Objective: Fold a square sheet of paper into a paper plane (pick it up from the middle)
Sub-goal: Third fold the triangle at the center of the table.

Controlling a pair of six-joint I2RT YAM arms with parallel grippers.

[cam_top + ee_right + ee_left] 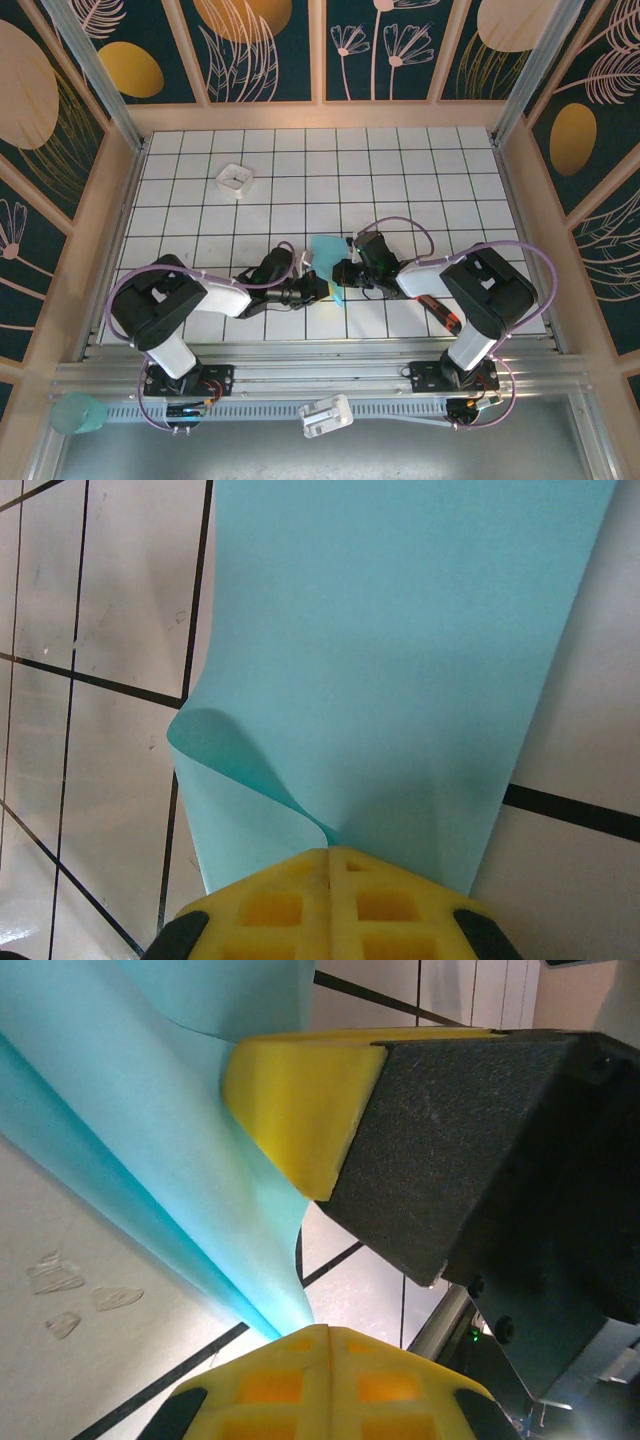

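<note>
The turquoise square sheet of paper [325,252] sits lifted near the table's middle front, held between both grippers. My left gripper [318,288] is shut on its lower tip, and in the left wrist view the sheet [150,1130] narrows down into the closed yellow pads [318,1332]. My right gripper [346,270] is shut on the sheet's other edge. In the right wrist view the paper [400,650] spreads away from the closed pads [330,852], with one layer curled over on the left. The right gripper's yellow finger [300,1110] presses beside the paper in the left wrist view.
A small white square tray [235,180] lies at the back left of the white grid table [420,180]. A red-and-black pen-like tool [440,312] rests under the right arm. Wooden walls enclose the table. A white block [325,415] and a teal cup [78,412] sit below the rail.
</note>
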